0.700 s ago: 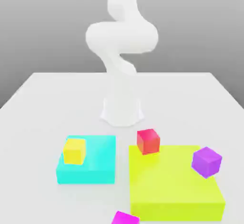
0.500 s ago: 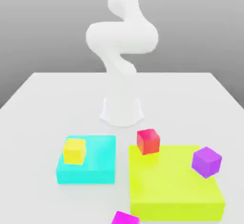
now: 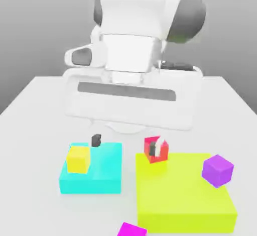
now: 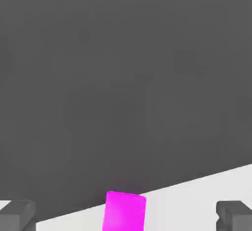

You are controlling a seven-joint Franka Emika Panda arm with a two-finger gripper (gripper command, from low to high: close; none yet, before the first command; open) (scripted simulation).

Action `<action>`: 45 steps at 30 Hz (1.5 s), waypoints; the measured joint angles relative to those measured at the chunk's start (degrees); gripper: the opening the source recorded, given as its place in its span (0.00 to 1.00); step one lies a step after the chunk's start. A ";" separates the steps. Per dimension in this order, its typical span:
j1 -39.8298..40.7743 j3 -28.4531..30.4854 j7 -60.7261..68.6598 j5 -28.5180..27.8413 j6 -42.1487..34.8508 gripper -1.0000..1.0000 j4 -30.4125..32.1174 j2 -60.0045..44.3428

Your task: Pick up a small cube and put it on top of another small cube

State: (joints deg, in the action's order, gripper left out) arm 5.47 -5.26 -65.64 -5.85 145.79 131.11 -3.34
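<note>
The small magenta-pink cube lies on the white table at the near edge of the exterior view, just left of the lime block's front corner. In the hand view this cube sits between the two fingertips' lines, some way beyond them. The red cube stands at the lime block's far left corner, partly behind one fingertip. My gripper hangs open and empty above the gap between the cyan and lime blocks. In the hand view the gripper shows both dark fingers wide apart.
A flat cyan block carries a yellow cube. A larger flat lime block carries a violet-purple cube at its right. The white table spreads around them.
The arm has swung forward from its upright pose at the back. The hand now looms over the blocks, fingers wide apart. No cube has moved.
</note>
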 joint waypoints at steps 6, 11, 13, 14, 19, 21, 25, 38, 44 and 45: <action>-0.37 0.13 -3.12 1.21 3.69 0.50 -0.12 -12.24; -0.96 0.77 -4.64 1.11 9.81 0.50 -1.35 -22.52; -1.34 1.26 -5.01 0.65 12.28 0.00 -1.95 -25.69; -1.34 1.26 -5.01 0.65 12.28 0.00 -1.95 -25.69; -1.41 1.32 -5.09 0.56 12.77 0.00 -2.06 -26.21; -1.13 0.97 -4.82 0.95 10.98 0.00 -1.62 -24.00; -0.62 -0.05 -3.65 1.91 5.33 0.00 0.46 -16.31; -4.91 -3.06 8.00 3.70 -3.22 0.00 18.72 10.29; -8.59 -2.78 15.24 6.97 -6.92 0.00 27.35 22.78; -9.27 -2.70 16.45 7.54 -7.52 0.00 28.79 24.87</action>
State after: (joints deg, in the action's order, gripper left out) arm -3.80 -7.97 -49.19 1.70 138.27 159.90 21.52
